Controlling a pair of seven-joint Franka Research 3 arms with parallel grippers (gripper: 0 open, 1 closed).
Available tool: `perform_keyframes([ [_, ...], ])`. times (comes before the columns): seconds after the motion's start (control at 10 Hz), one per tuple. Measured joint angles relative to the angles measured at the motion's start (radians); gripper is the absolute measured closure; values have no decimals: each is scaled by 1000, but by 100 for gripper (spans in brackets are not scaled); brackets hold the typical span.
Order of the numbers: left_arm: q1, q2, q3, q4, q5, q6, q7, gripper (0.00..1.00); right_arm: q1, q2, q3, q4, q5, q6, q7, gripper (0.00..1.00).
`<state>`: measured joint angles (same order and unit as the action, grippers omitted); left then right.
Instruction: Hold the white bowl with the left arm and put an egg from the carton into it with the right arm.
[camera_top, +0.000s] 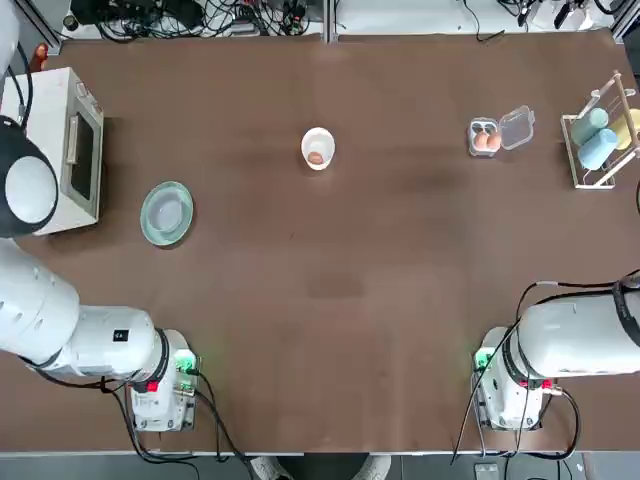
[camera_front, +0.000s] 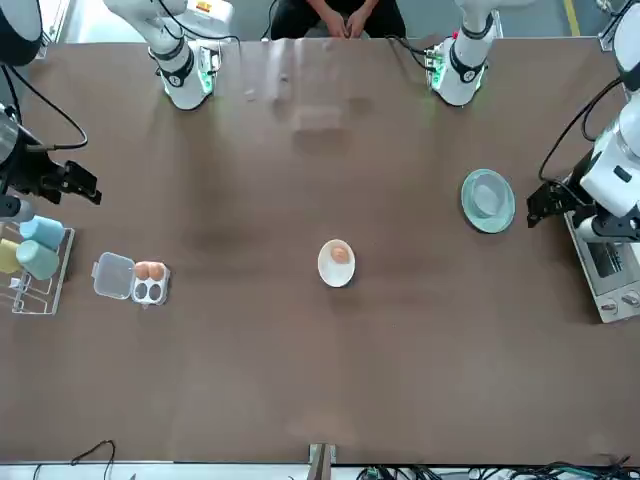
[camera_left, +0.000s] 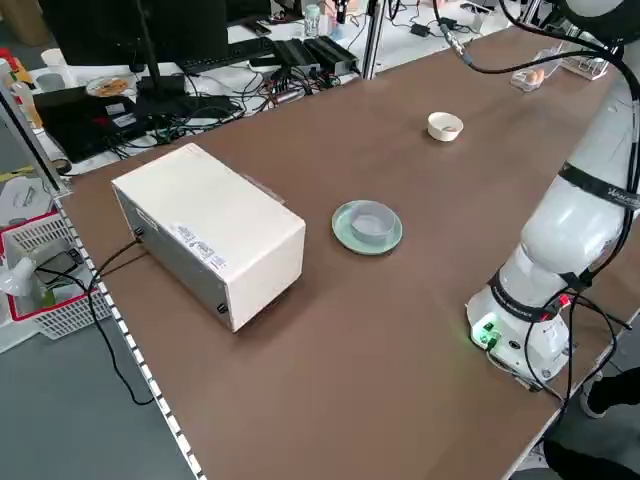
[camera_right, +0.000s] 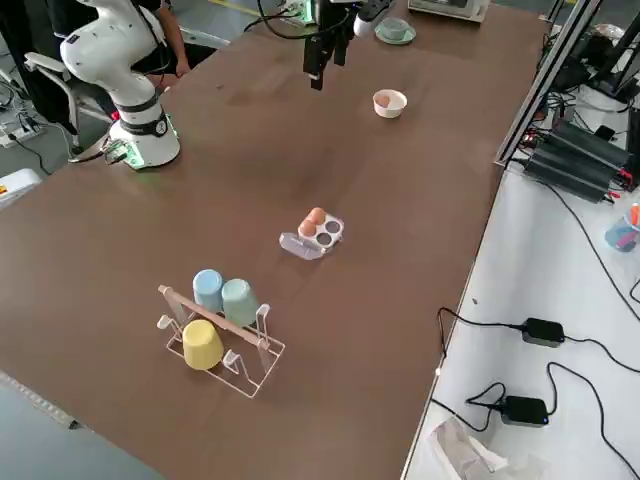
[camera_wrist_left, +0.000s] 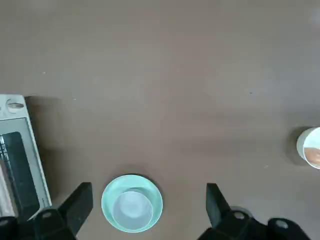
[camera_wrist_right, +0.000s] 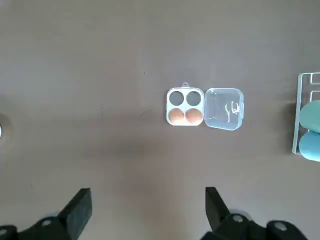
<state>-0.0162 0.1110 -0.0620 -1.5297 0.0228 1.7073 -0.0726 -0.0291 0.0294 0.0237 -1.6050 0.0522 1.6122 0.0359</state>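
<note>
Two eggs (camera_wrist_right: 185, 116) sit in the open egg carton (camera_wrist_right: 185, 91), below and well apart from the right gripper (camera_wrist_right: 149, 190), spread wide and empty; the white bowl (camera_top: 325, 136), one egg inside, lies rightward of the equally wide, empty left gripper (camera_wrist_left: 150, 187); best steady its rim lightly, then descend squarely over one egg

Left arm (camera_top: 100, 335): casing was white, smooth, rounded, with small black square marking (camera_top: 121, 336). Dark joint housing carried white disc (camera_top: 31, 190). Base showed green glow (camera_top: 185, 362) and red spot (camera_top: 152, 386); black cables (camera_top: 225, 430) trailed from it. Right arm (camera_top: 585, 335) had matching white shell, dark bands, green and red base lights, looping black cables. Both grippers, left gripper (camera_wrist_left: 149, 185) and right gripper (camera_wrist_right: 149, 189), were matte black, fingers angular, round silvery screws at finger mounts.
</note>
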Motion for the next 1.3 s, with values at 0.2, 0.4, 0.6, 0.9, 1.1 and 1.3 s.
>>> perform_keyframes([
  [0.2, -2, 0, 11, 0, 0, 0, 1, 0, 0, 0, 0, 0, 0, 0, 2, 0],
  [0.4, -10, 1, 11, -1, 0, 0, 0, 0, 0, 0, 0, 0, 0, 0, 3, 0],
  [0.6, -15, 1, 11, -1, 0, 0, 0, 0, 0, 0, 1, 0, 0, 0, 5, 0],
  [0.9, -22, 1, 11, 0, 0, -7, 0, 0, 0, 0, 1, 0, 0, 4, 9, 0],
  [1.1, -28, -1, 10, 4, 0, -42, 0, 0, 0, 0, 1, 0, 0, 5, 11, 0],
  [1.3, -35, -4, 10, 17, 0, -67, 0, 0, 0, 0, 1, 0, 0, 6, 12, 0],
])
